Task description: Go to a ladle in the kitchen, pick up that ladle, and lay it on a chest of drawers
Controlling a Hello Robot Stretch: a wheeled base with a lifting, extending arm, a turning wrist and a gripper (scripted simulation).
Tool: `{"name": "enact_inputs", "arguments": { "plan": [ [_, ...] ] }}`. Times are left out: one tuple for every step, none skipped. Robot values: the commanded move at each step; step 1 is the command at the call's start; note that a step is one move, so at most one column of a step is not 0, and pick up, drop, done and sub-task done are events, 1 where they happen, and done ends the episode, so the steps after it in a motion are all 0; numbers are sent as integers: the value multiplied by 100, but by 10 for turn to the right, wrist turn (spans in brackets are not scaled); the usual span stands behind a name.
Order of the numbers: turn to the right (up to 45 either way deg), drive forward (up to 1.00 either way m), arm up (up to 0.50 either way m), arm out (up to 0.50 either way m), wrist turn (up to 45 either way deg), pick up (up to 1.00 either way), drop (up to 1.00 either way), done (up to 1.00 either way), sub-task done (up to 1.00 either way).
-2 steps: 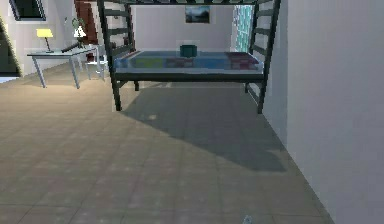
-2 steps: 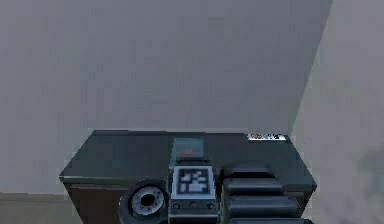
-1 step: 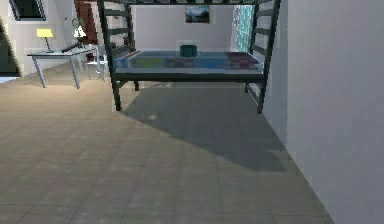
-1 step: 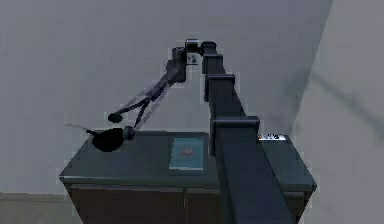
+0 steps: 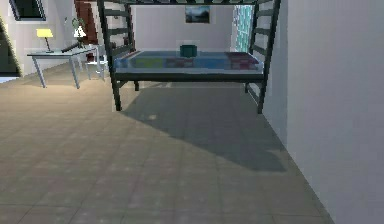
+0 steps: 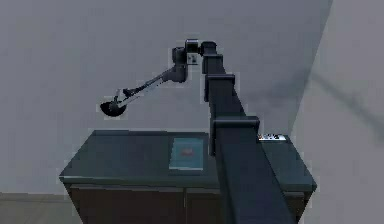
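Ladle [image 6: 120,101]: dark, with a long handle. It hangs at the gripper's far end, bowl lowest, at 8 o'clock from the gripper and clear of every surface.
Gripper [image 6: 168,74]: holds the ladle by the end of its handle. How its fingers are set cannot be told.
Arm [image 6: 236,130]: a dark bar reaching out over the furniture toward 12 o'clock.
Reason for hold: judged a carrying pose, with the ladle kept above the top, ready to be lowered. The laying-down is not yet done.
Chest of drawers [image 6: 120,156]: dark with a flat top, at 6 o'clock in the arm side view, under the arm.
Flat bluish item [image 6: 187,154]: lies on that top, at 6 o'clock from the gripper. The ladle is likely best set down left of it.
Room, forward view: tiled floor [image 5: 150,170]; bunk bed [image 5: 185,65] at 12 o'clock; desk [image 5: 60,55] with a yellow lamp [image 5: 45,36] at 10 o'clock; wall picture [image 5: 198,15].
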Motion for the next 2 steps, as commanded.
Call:
{"name": "enact_inputs", "arguments": {
  "plan": [
    [0, 0, 0, 0, 450, 0, 0, 0, 0],
    [0, 0, 0, 0, 390, 0, 0, 0, 0]
  ]
}}
